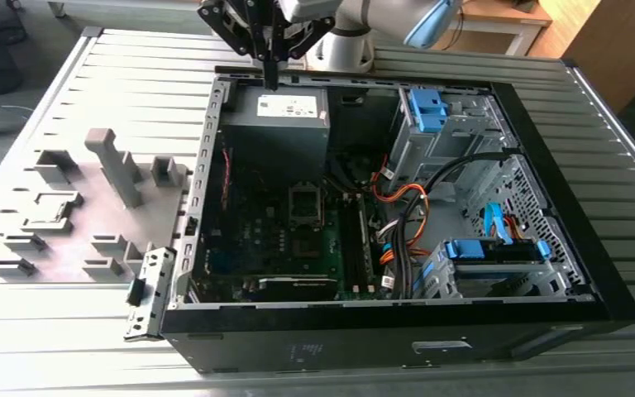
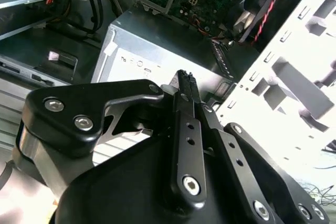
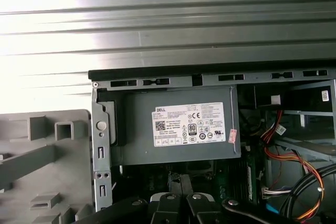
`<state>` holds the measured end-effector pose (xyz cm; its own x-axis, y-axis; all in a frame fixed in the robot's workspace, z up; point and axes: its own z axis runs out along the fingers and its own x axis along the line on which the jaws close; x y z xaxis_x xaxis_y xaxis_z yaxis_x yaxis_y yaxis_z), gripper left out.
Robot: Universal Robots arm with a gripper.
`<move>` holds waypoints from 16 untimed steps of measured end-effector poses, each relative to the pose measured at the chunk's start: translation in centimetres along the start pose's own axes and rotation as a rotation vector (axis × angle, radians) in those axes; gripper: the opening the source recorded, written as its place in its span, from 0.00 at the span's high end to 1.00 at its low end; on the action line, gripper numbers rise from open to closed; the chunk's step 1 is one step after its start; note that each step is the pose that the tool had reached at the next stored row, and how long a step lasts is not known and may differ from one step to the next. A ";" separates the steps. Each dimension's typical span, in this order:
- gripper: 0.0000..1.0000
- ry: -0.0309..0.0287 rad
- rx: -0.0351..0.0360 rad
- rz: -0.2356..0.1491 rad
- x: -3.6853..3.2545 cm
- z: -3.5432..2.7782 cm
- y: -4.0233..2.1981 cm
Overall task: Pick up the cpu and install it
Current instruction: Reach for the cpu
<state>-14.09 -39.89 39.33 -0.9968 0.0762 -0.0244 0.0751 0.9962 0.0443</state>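
Hovering over grey power-supply box (image 1: 279, 116) with tool (image 1: 270, 81) pressed together. Well apart, toward 8 o'clock in the exterior view: what looks like cpu (image 1: 53, 217), flat on grey fixture tray (image 1: 119, 225) on surface (image 1: 130, 74).

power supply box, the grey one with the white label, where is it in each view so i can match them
Exterior view: the power supply box is in the case's far corner, toward the exterior view's left, close to the gripper.
Second wrist view: power supply box beyond the gripper's tip, label partly visible.
First wrist view: power supply box central, label facing the camera.
Shared landmark: the fixture tray beside the case.
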 end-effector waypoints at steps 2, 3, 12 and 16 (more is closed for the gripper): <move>0.89 0.0000 0.0000 0.000 0.31 -0.01 -0.02; 0.89 0.0000 0.0000 0.000 0.48 -0.01 -0.04; 0.89 -0.0002 -0.0001 0.000 2.21 -0.05 -0.17; 0.89 -0.0003 -0.0001 0.000 3.03 -0.06 -0.23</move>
<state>-17.12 -39.89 39.31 -0.9968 0.0763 -0.0247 0.0751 0.9962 0.0444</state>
